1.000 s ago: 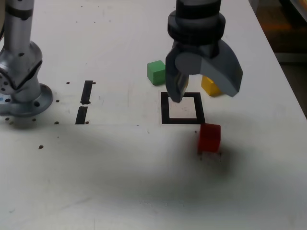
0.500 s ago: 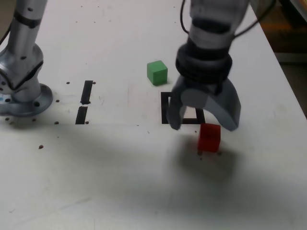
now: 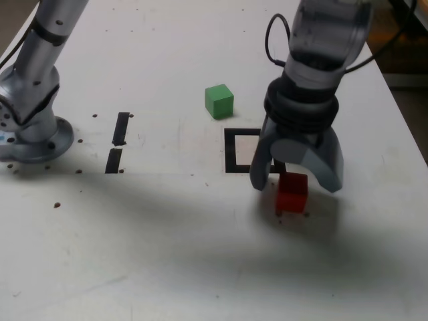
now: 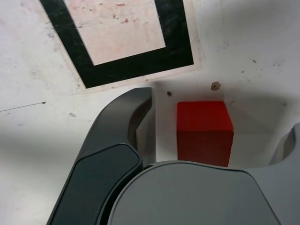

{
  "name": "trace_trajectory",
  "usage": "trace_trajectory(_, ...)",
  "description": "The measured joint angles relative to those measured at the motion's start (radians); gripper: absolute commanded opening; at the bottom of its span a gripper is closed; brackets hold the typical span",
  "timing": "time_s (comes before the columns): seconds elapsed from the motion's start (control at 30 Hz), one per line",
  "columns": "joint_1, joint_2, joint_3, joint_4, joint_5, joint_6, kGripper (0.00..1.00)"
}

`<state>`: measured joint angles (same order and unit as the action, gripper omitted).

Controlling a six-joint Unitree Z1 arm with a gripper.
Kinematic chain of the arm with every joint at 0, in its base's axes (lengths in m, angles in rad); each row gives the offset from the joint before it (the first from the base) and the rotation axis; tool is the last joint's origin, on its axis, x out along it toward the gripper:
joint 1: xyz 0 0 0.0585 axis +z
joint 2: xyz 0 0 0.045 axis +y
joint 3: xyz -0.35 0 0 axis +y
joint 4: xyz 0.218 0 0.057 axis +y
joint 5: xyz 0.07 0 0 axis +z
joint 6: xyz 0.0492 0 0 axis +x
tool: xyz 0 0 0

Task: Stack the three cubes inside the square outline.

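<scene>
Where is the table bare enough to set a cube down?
Free: inside the square outline, and the wide stretch between the tape strips and the outline. Crowded: the outline's near corner, where the open gripper straddles the red cube, and around the green cube.

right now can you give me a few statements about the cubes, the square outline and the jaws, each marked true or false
1. The red cube sits inside the square outline. False: it rests on the white table just outside the outline's near corner, on the exterior view's right.
2. The gripper has its jaws spread on either side of the red cube, not closed on it. True.
3. The green cube is stacked on the red cube. False: it stands alone on the table beyond the outline.
4. No cube is inside the square outline. True: only white table shows within the tape.
5. The yellow cube is in plain view beside the green one. False: no yellow cube shows in either view.
</scene>
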<state>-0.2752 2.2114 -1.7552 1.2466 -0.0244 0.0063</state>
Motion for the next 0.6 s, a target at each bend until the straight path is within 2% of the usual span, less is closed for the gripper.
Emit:
trace_trajectory(0.13,0.0,0.015,-0.006,-0.014,-0.005,0.0,0.89)
trace_trajectory(0.27,0.0,0.028,-0.013,-0.017,-0.011,0.0,0.77)
trace_trajectory(0.6,0.001,0.045,-0.014,-0.058,-0.023,0.003,0.32)
